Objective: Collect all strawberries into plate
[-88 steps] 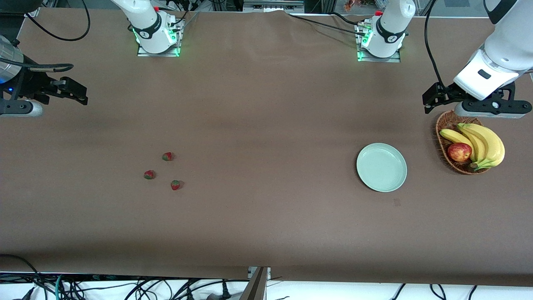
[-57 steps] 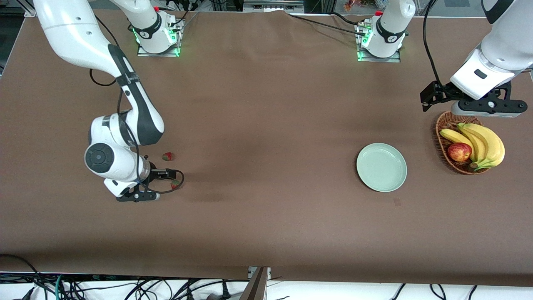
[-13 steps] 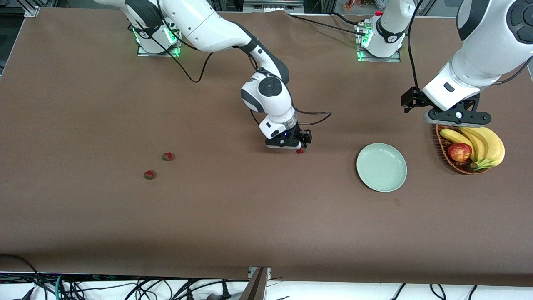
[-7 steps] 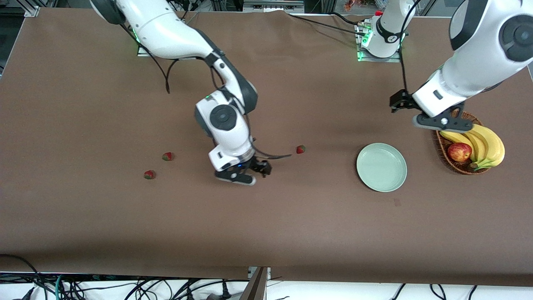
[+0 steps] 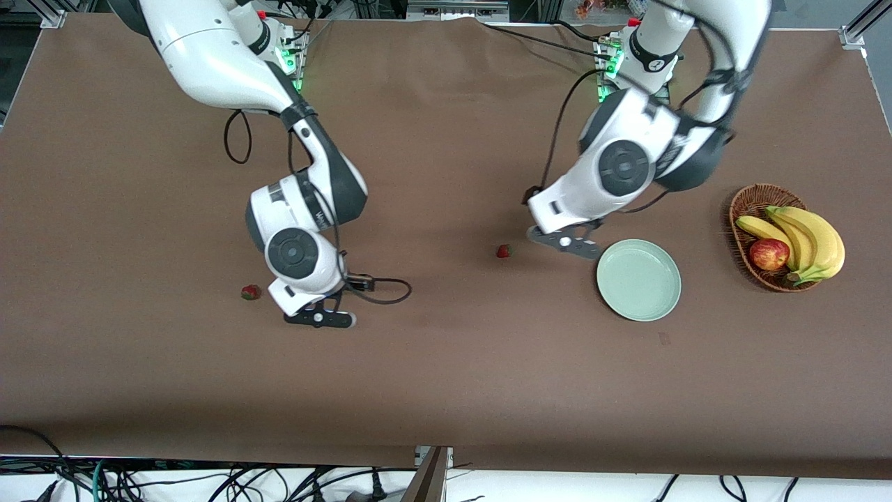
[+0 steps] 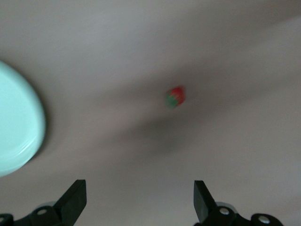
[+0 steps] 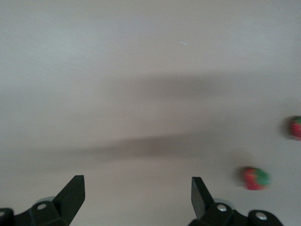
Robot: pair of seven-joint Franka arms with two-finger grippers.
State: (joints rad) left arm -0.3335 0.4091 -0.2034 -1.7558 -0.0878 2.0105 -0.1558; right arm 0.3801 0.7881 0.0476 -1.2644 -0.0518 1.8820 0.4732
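One strawberry lies ahead of left gripper's spread fingers.

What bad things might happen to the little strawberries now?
The left gripper, open, is heading for the lone strawberry beside the plate. The berry is tiny, so the fingers may nudge it away instead of pinching it. The right gripper, open, hangs near the strawberry toward the right arm's end of the table; its arm hides part of that spot in the front view, so a berry might get bumped.
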